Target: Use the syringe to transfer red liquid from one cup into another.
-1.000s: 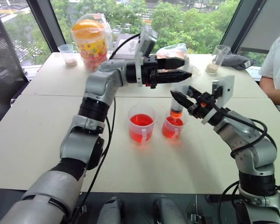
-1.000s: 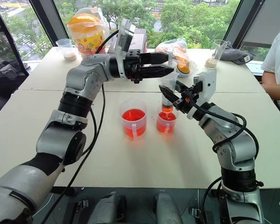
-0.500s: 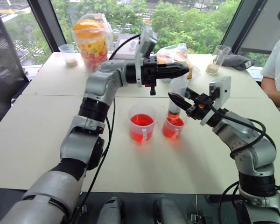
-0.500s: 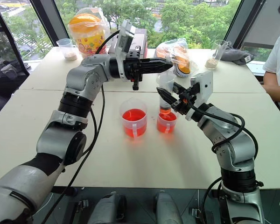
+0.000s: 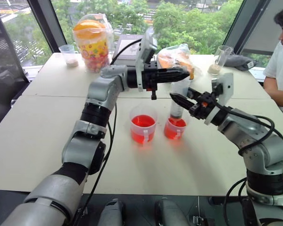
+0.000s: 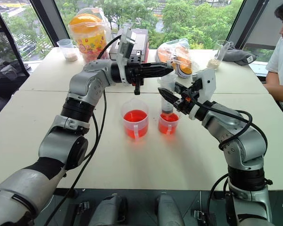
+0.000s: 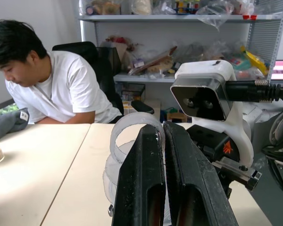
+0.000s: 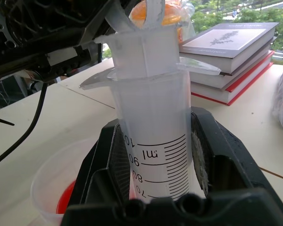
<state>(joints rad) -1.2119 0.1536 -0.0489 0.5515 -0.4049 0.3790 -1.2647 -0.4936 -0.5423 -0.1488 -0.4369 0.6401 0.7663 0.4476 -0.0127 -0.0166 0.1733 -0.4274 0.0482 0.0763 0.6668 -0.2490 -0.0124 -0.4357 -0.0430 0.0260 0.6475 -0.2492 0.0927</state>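
The syringe (image 6: 168, 96) was held upright over the narrower cup (image 6: 168, 123) by the right gripper (image 6: 175, 100), clamped on its barrel. The left gripper (image 6: 165, 67), fingers pressed together, was seemingly set on the plunger top. The wider cup (image 6: 134, 119) stood just beside, with bare table (image 6: 146, 165) left toward the near edge.

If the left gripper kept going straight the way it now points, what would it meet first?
The left gripper, shut, is already at the ring on top of the syringe's plunger. Beyond that, probably the right arm's wrist camera housing, though depth is hard to judge.
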